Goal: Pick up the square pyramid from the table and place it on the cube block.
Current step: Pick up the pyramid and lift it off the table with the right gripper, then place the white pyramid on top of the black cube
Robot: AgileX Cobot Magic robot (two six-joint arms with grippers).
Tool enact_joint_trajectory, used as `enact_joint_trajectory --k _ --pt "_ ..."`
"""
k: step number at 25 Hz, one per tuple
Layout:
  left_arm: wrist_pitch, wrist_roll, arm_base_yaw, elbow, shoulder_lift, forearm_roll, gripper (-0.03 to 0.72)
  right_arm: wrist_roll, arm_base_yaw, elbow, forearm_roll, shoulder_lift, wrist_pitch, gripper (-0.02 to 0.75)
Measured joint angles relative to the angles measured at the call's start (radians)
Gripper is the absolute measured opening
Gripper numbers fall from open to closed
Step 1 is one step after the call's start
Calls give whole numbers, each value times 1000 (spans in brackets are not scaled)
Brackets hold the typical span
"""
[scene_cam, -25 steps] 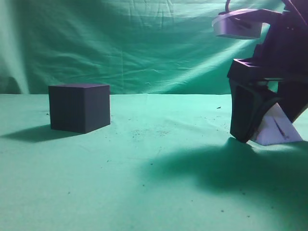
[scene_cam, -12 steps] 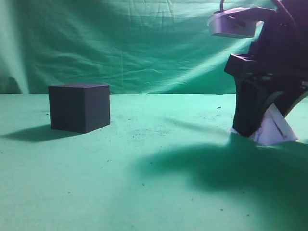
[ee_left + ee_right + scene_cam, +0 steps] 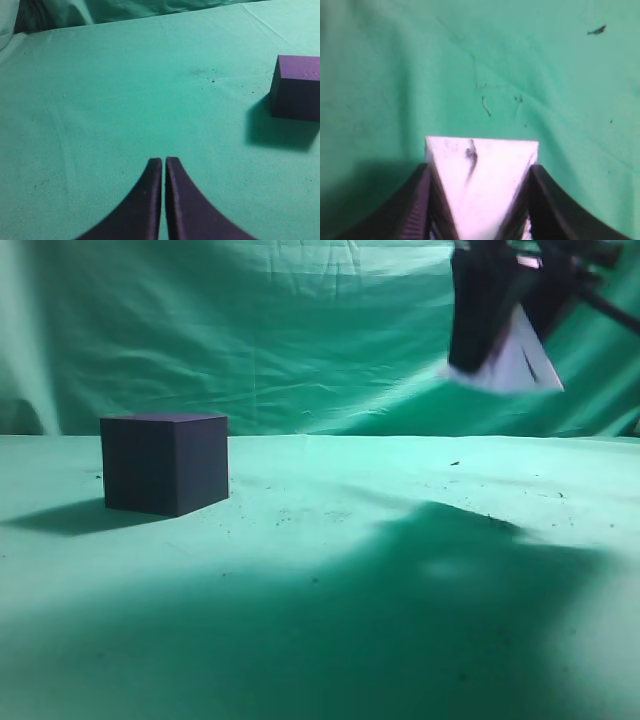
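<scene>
Two dark fingers of the left gripper (image 3: 163,165) sat at the bottom of the left wrist view, pressed together with only a hairline seam between them and nothing held. Bare green table (image 3: 125,90) stretched beyond them up to a fold of cloth at the far edge, and the cube block (image 3: 297,87) stood off to the right, well apart from those fingers, its shadow falling toward the camera. In the exterior view the same cube block (image 3: 165,461) rested on the left of the table (image 3: 330,570), with free cloth on every side of it and a wide unoccupied stretch to its right. Farther back and higher, at the top right, the right gripper (image 3: 505,335) hung in the air with the square pyramid (image 3: 515,362) clamped between its fingers, base lowest and well clear of the cloth; a broad shadow lay on the table beneath. Only the right wrist view showed the grip closely: the square pyramid (image 3: 481,185) filled the gap between two dark fingers (image 3: 412,210), one against each slanted side, a dark streak on its face, speckled cloth behind it
</scene>
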State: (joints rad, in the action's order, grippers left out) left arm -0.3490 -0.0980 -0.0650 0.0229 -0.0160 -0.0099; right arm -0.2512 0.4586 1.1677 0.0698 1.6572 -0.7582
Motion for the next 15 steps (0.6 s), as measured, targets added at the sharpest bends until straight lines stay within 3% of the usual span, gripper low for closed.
enact_joint_trajectory --k 5,15 --pt "0 0 0 0 0 0 0 -10 46 188 49 -5 -119 370" --pt "0 0 0 0 0 0 0 -14 304 569 66 213 -259 370"
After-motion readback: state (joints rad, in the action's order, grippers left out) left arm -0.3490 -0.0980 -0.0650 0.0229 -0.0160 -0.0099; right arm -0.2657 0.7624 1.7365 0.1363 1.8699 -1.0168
